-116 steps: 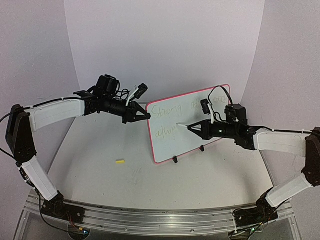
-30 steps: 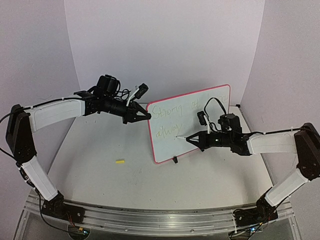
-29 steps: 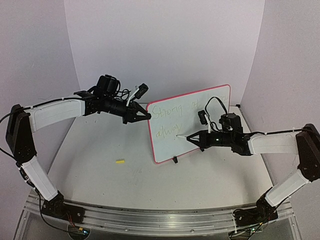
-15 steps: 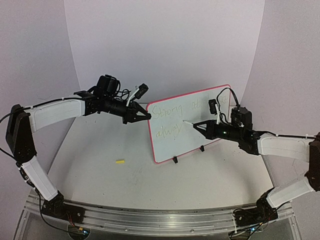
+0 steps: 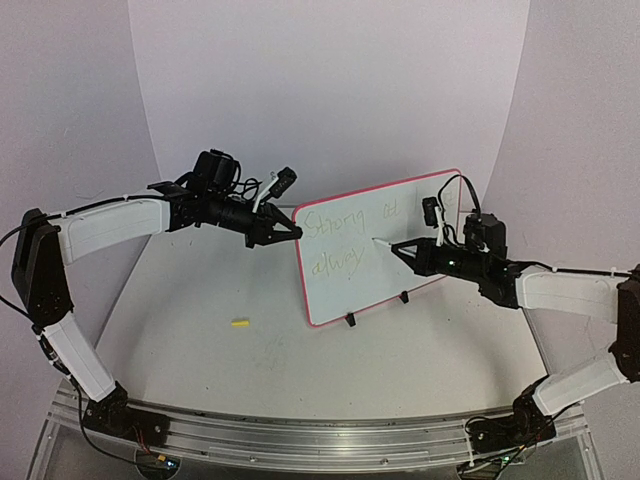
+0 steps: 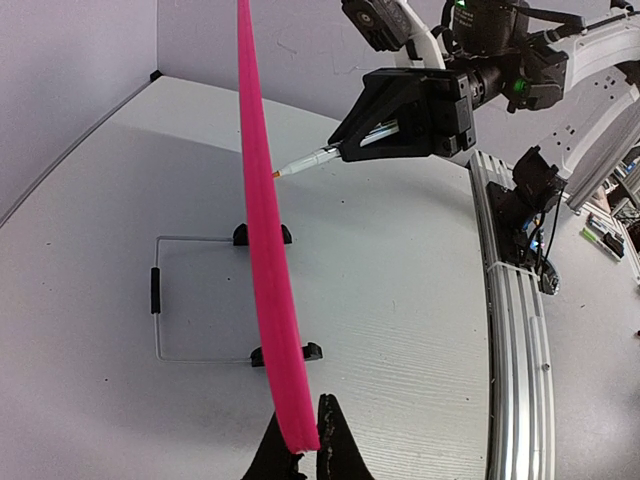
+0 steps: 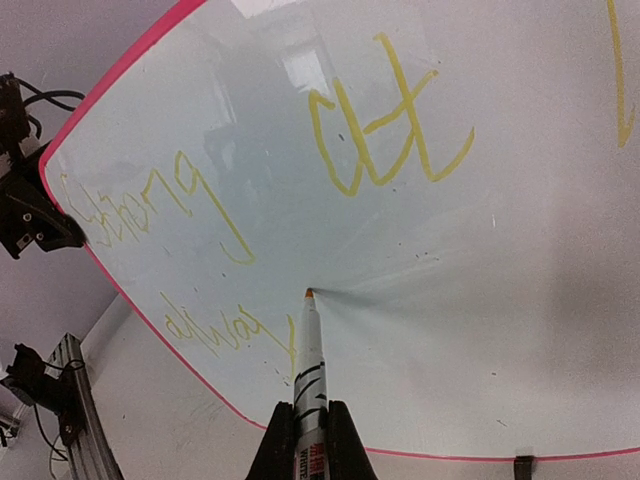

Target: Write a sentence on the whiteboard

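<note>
The whiteboard (image 5: 385, 225) stands upright on small black feet, white with a pink-red rim. Faint yellow writing (image 5: 325, 226) runs in two lines; in the right wrist view (image 7: 380, 120) it reads roughly "Strong at" above "alway". My left gripper (image 5: 295, 233) is shut on the board's left rim, which shows edge-on in the left wrist view (image 6: 262, 210). My right gripper (image 5: 412, 254) is shut on a white marker (image 7: 310, 365). Its orange tip (image 7: 308, 293) touches the board just right of "alway".
A small yellow cap (image 5: 240, 323) lies on the table left of the board. The wire stand (image 6: 190, 300) and black feet show behind the board. The metal rail (image 5: 300, 430) runs along the near edge. Walls close in on both sides.
My right gripper has lifted the marker from the end of "alway" up and to the right, to mid-height on the board. The left arm and the board have not moved.
</note>
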`<state>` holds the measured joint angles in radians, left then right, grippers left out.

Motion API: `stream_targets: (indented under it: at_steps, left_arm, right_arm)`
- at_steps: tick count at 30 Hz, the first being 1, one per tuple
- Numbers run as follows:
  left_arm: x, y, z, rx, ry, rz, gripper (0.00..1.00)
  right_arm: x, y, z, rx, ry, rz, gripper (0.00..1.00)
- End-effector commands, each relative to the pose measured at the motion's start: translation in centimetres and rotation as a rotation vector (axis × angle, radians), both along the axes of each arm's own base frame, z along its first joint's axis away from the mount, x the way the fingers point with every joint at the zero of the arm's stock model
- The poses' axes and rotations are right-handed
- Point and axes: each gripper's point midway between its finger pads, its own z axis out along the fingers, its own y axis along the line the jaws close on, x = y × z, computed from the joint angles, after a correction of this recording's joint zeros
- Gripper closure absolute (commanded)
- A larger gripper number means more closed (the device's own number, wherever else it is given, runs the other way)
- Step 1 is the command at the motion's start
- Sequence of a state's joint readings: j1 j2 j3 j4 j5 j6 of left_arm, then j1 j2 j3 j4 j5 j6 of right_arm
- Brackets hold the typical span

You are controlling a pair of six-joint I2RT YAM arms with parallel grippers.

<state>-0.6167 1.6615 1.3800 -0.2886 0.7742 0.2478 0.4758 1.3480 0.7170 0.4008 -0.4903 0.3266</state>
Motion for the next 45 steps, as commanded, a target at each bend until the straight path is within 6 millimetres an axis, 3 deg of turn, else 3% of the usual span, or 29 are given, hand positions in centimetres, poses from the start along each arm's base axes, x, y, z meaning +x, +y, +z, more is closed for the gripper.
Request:
stream_targets:
  at_steps: [1, 7, 15, 23, 36, 45]
  left_arm:
    - [-2.1, -0.3, -0.2, 0.017, 0.009, -0.072, 1.00]
    - [-2.1, -0.4, -0.3, 0.019, 0.012, -0.073, 1.00]
    - [-2.1, -0.4, -0.4, 0.020, 0.013, -0.072, 1.00]
    - [-2.1, -0.4, -0.4, 0.019, 0.015, -0.074, 1.00]
    - [-2.2, -0.4, -0.3, 0.018, 0.012, -0.074, 1.00]
    - [-2.2, -0.4, -0.3, 0.019, 0.013, -0.074, 1.00]
  right_arm:
    - [0.7, -0.2, 0.2, 0.008, -0.010, -0.020, 1.00]
    - [0.9, 0.3, 0.2, 0.003, -0.006, 0.009, 1.00]
    - [0.8, 0.5, -1.7, -0.026, 0.039, 0.027, 1.00]
    - [1.2, -1.2, -1.4, -0.044, 0.016, -0.079, 1.00]
    - [0.7, -1.5, -3.5, -0.081, 0.067, -0.075, 1.00]
    - [0.7, 0.0, -3.4, -0.068, 0.074, 0.007, 1.00]
